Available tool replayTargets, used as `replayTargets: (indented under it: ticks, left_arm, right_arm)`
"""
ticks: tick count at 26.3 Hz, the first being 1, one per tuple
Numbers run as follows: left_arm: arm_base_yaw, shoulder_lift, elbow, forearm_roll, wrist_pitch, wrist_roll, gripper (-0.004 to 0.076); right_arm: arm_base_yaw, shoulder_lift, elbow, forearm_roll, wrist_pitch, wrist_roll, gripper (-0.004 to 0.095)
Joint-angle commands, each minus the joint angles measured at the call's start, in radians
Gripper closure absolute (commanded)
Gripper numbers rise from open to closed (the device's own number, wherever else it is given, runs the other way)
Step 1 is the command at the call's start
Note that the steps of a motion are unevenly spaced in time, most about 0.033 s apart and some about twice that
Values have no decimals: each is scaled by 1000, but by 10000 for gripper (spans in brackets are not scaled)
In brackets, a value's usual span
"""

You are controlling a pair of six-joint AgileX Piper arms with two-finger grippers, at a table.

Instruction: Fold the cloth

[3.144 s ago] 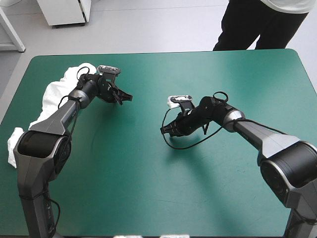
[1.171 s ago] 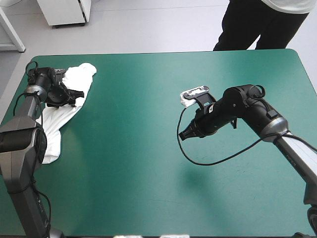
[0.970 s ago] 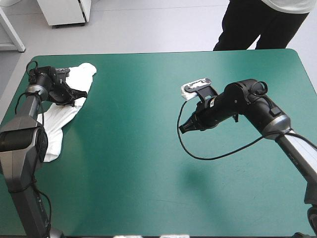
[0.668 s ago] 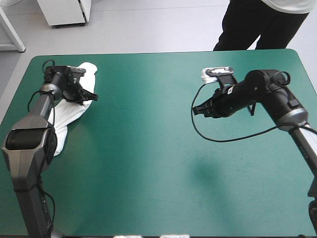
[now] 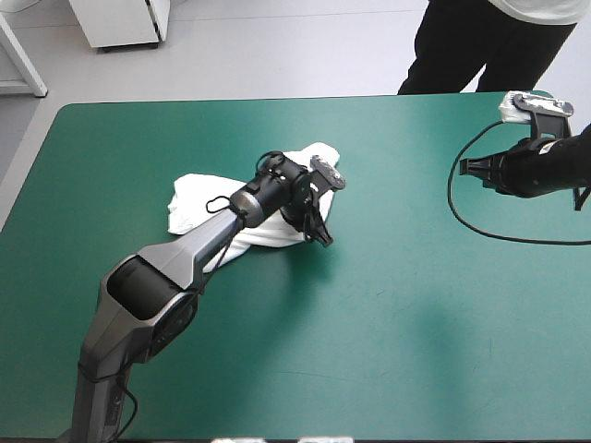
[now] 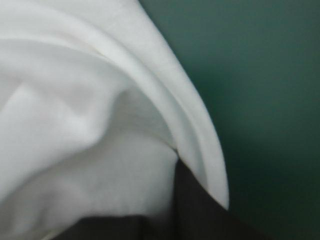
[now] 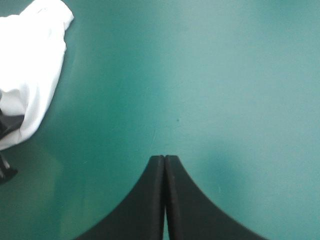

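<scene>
The left gripper (image 5: 317, 229) is clamped on the crumpled white T-shirt (image 5: 194, 196), left of centre on the teal-green table (image 5: 388, 332). The right gripper (image 7: 164, 159), fingers pressed together, hovers near the far right corner.

Bright even light, glare-white T-shirt (image 5: 191, 199), soft shadows on teal-green cover (image 5: 277, 369)

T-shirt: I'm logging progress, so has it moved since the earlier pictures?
Yes. The T-shirt has been dragged from the left edge of the table toward its middle, with the left tool shut on it.
</scene>
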State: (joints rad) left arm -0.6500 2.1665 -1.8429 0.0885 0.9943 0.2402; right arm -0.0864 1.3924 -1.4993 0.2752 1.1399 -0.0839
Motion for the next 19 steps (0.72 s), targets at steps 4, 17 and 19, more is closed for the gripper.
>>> replayTargets:
  ticks: [4, 17, 19]
  left_arm:
    - [-182, -86, 7, -156, 72, -18, 734]
    - [-323, -122, 7, -191, 95, -20, 734]
    - [-323, -137, 5, -186, 98, -20, 722]
  right_arm:
    - [-12, -36, -35, -57, -39, 32, 925]
    - [-12, -77, -35, -102, -48, 52, 925]
    - [-12, -77, -35, -100, -56, 56, 925]
